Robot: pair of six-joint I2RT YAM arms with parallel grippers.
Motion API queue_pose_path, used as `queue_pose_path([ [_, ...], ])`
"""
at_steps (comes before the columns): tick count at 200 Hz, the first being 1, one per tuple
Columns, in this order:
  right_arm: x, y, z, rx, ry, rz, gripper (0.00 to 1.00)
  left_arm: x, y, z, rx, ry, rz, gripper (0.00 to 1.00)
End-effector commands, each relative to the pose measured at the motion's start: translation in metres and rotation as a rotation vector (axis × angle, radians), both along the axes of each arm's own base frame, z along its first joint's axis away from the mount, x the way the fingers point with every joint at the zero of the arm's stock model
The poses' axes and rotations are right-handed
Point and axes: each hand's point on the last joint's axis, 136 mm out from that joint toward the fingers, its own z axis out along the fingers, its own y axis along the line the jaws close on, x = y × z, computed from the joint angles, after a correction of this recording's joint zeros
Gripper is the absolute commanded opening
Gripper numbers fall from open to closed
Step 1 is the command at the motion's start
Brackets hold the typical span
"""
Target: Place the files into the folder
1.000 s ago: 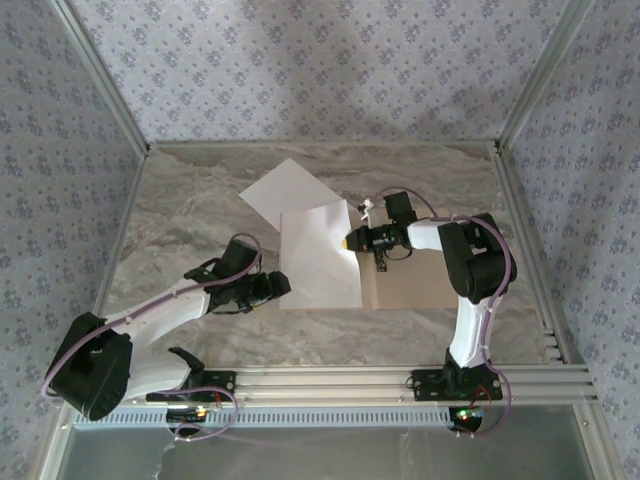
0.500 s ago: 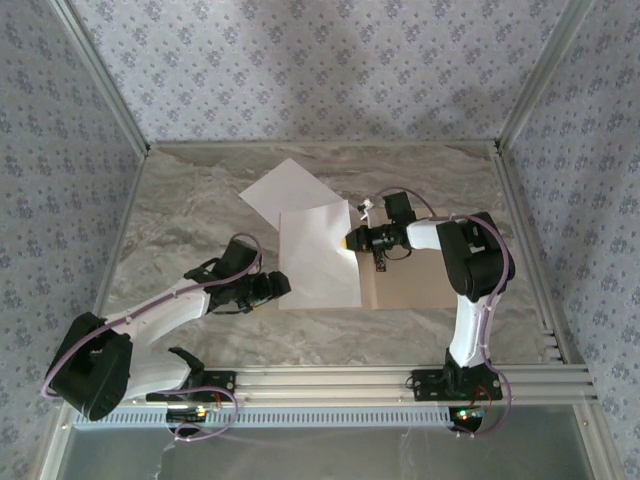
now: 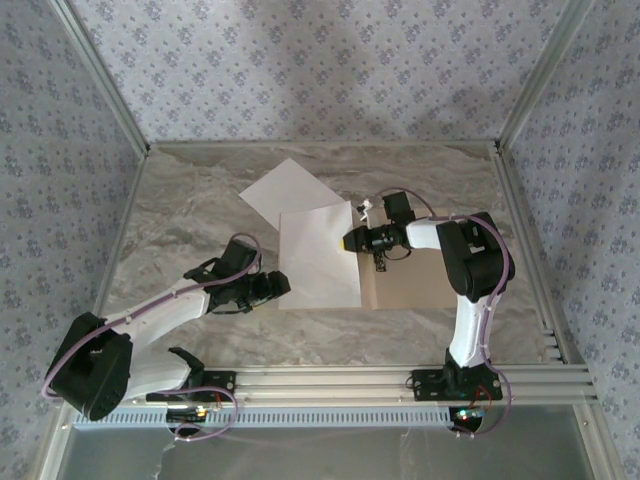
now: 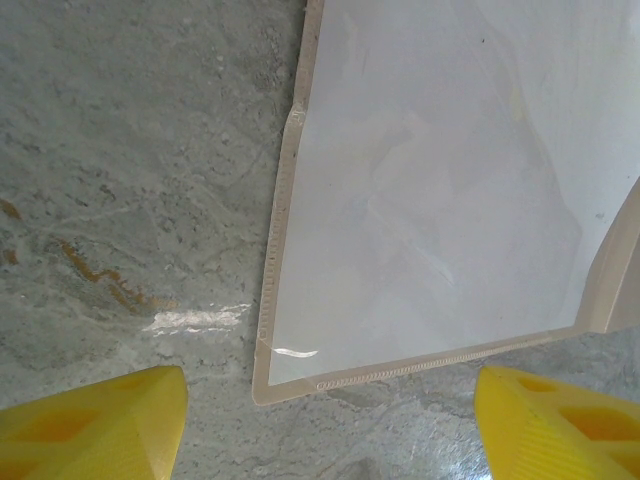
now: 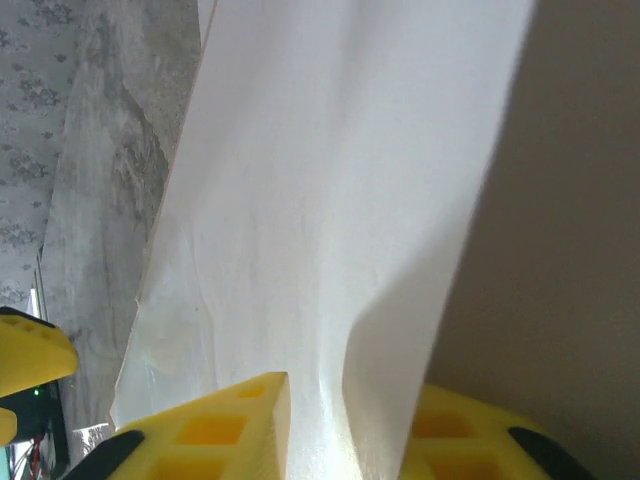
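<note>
Marble-patterned grey tabletop (image 3: 190,210) was seen stretching to the back, fenced on three sides by walls (image 3: 300,60) papered in a small blue floral print. Aluminium rails (image 3: 380,378) were run along the near edge, where both arms were bolted.

The folder (image 3: 410,285) was laid open and flat, a little right of centre, its tan right leaf bare. Its left leaf was covered by one white sheet (image 3: 318,265), with the right edge raised off the cardboard. That raised edge was found between the fingers of the right gripper (image 3: 350,241). In the wrist view the yellow fingers were parted a little and the paper was hung loose between them, not pinched.

The second sheet (image 3: 283,188) was seen flat on the marble just behind the folder, turned at an angle, its near corner overlapped by the first sheet.

The left gripper (image 3: 283,285) was held low beside the folder's left edge, jaws spread wide, nothing between them. A glare streak (image 4: 195,318) was caught on the stone there.
</note>
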Motion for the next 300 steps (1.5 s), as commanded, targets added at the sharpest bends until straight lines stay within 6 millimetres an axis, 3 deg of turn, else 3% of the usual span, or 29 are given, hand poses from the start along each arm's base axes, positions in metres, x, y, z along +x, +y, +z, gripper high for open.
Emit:
queue_pose_path([
  [1, 0.004, -0.002, 0.029, -0.032, -0.043, 0.008, 0.34, 0.004, 0.001, 0.009, 0.006, -0.02, 0.0, 0.76],
  [31, 0.003, -0.015, 0.05, -0.077, -0.064, -0.012, 0.4, 0.011, 0.001, 0.018, 0.029, -0.038, -0.013, 0.76],
  [75, 0.005, -0.052, 0.076, -0.126, -0.061, -0.13, 0.42, 0.029, -0.005, 0.038, 0.069, -0.096, -0.044, 0.75],
  [109, -0.007, -0.073, 0.085, -0.149, -0.082, -0.196, 0.44, 0.046, -0.02, 0.051, 0.126, -0.146, -0.088, 0.74],
  [156, -0.027, -0.098, 0.061, -0.18, -0.058, -0.29, 0.42, 0.075, -0.068, 0.061, 0.199, -0.219, -0.188, 0.72],
  [214, -0.051, -0.112, 0.026, -0.179, 0.024, -0.376, 0.4, 0.105, -0.123, 0.045, 0.273, -0.243, -0.28, 0.69],
  [300, -0.075, -0.112, -0.006, -0.178, 0.116, -0.41, 0.35, 0.128, -0.147, -0.005, 0.37, -0.185, -0.332, 0.68],
])
